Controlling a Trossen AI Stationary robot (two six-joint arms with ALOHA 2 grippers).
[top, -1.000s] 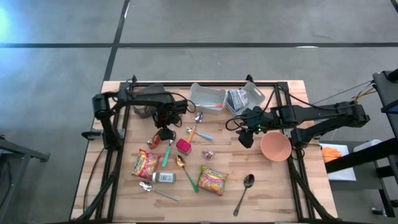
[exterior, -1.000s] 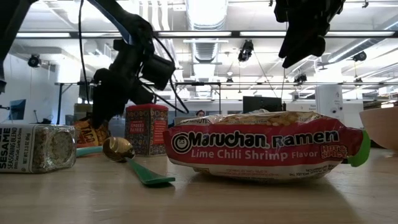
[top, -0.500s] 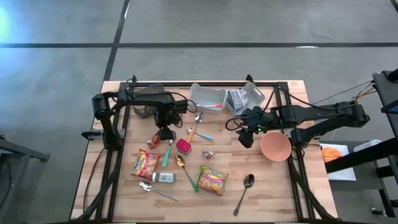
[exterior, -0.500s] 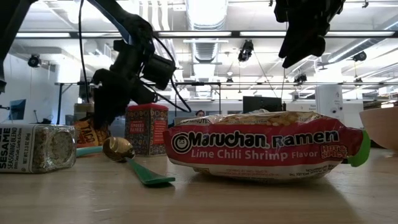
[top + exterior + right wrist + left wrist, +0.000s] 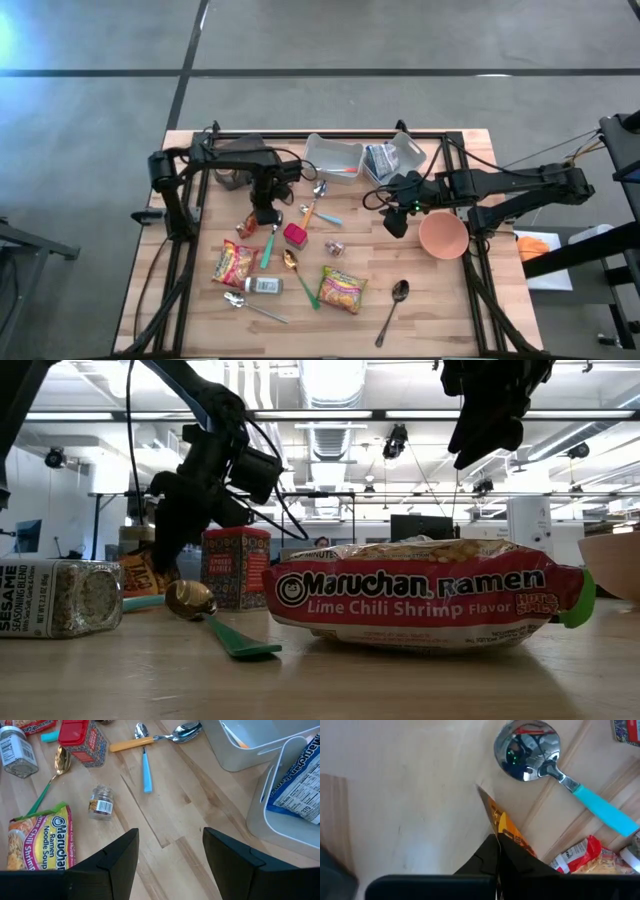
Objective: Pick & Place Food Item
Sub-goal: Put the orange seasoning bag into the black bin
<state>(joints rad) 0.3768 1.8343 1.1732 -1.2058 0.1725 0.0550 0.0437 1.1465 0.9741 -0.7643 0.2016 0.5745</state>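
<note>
Two arms work over the wooden table [image 5: 440, 310], and the left gripper [image 5: 263, 216] is the busy one: it is lowered to the table top with its fingers [image 5: 485, 862] pressed together on the corner of a small orange packet [image 5: 506, 831], which pokes out from between the fingertips and is tilted up on edge. Just ahead of that gripper in the left wrist view lies a teal-handled spoon [image 5: 555, 767], bowl up, near the packet's free corner but not touching it. A red ramen packet [image 5: 582, 857] shows beyond the spoon's handle. From above, the same spoon [image 5: 270, 243] lies just beside the left gripper on the side towards the table's front edge, with a red spice tin [image 5: 294, 235] beside it and a second ramen packet [image 5: 232, 265] further forward. The low view shows the left gripper [image 5: 170, 550] reaching down to the table behind a sesame jar [image 5: 60, 598] and a gold spoon with a green handle [image 5: 205, 617], while a Maruchan ramen packet [image 5: 425, 607] (lime chili shrimp, by its label) fills the foreground. The right gripper [image 5: 396, 222] hangs above the table, well apart from the left one, its fingers [image 5: 107, 857] spread with nothing between them. Below it lie bare planks, with a small glass jar [image 5: 100, 804] nearby and white bins [image 5: 260, 757] on its far side. A pink bowl [image 5: 443, 236] sits beside the right gripper, close to the table's right edge.
</note>
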